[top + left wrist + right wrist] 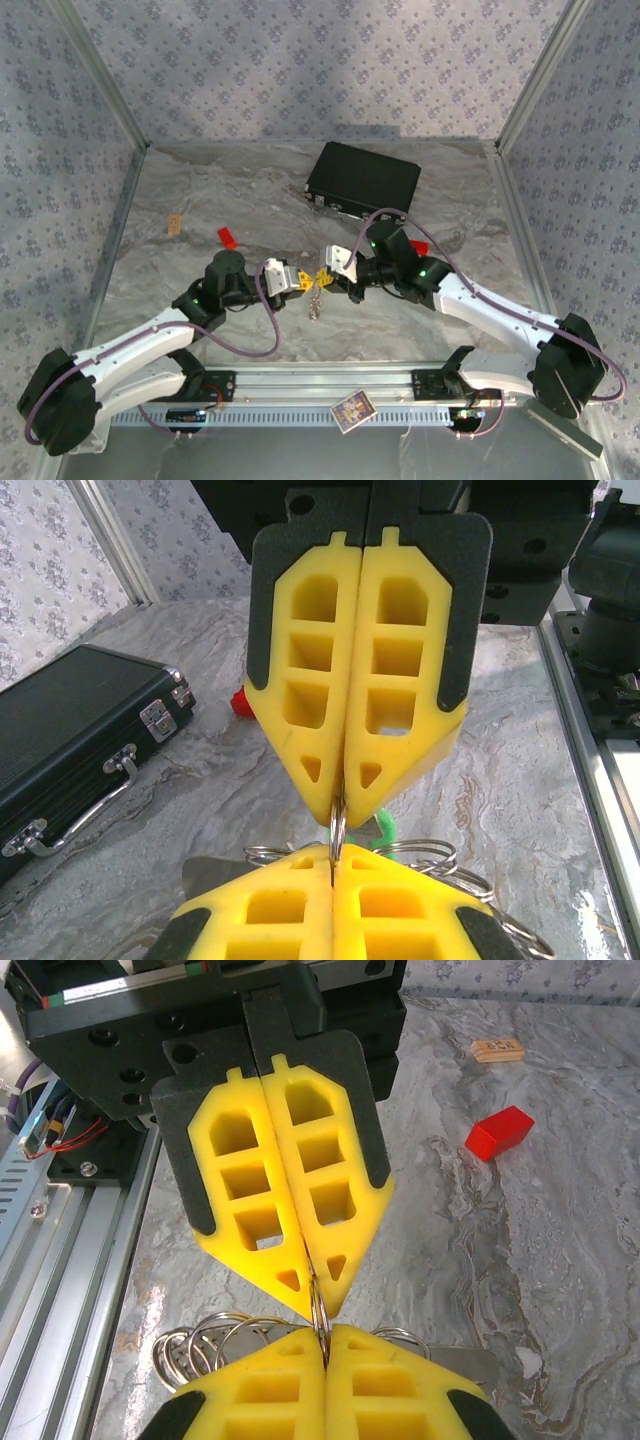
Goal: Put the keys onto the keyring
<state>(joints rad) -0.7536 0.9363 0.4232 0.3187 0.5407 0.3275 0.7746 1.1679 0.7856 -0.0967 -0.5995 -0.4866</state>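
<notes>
My two grippers meet tip to tip above the middle of the table. The left gripper (303, 281) (333, 852) is shut on a thin silvery ring of the keyring (337, 825). The right gripper (334, 272) (325, 1332) is shut on the same ring (318, 1308) from the opposite side. More silvery loops of the keyring (200, 1345) (425, 855) bunch beside the fingers, and the chain (316, 302) hangs below the tips. A key with a green head (384, 825) hangs just behind the pinched ring. A flat grey metal piece (470, 1362) lies among the loops.
A black case (362, 180) (70, 730) lies at the back centre. Red blocks (228, 238) (418, 247) (498, 1132) sit on the marble-patterned table (200, 190). A tan tag (175, 224) (497, 1050) lies far left. The aluminium rail (320, 385) runs along the near edge.
</notes>
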